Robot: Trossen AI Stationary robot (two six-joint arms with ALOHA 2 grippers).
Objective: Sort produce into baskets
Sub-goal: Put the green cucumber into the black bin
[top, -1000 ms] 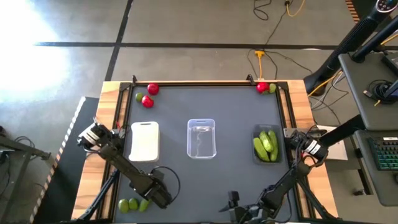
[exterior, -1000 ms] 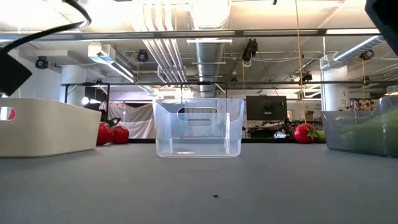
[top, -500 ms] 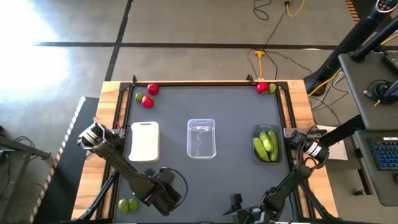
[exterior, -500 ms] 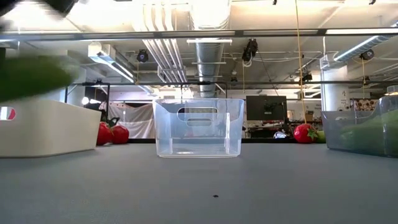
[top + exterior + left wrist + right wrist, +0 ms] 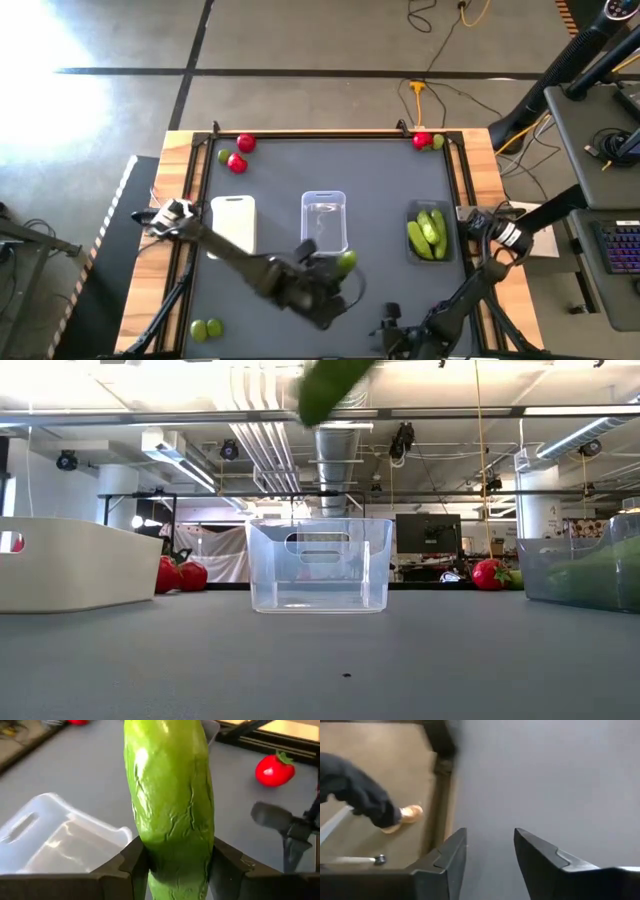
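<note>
Cucumber [image 5: 170, 810] clamped in left gripper [image 5: 335, 272], beside clear basket's [image 5: 324, 222] near edge.

Seen from above, the clear basket [image 5: 324, 221] stands mid-surface [image 5: 380, 170]. The left claw [image 5: 335, 272] hangs just beside its near right corner, gripping a green cucumber piece [image 5: 345, 263]. Left of the clear basket sits the white basket [image 5: 233, 226]; right of it the dark grey basket [image 5: 432, 232] carries several cucumber pieces [image 5: 428, 233]. Beyond the clear basket, two red fruits [image 5: 241, 153] lie far left and another red fruit [image 5: 421, 141] far right. Two limes [image 5: 206, 328] lie near-left of it. The right arm moves near-right.
</note>
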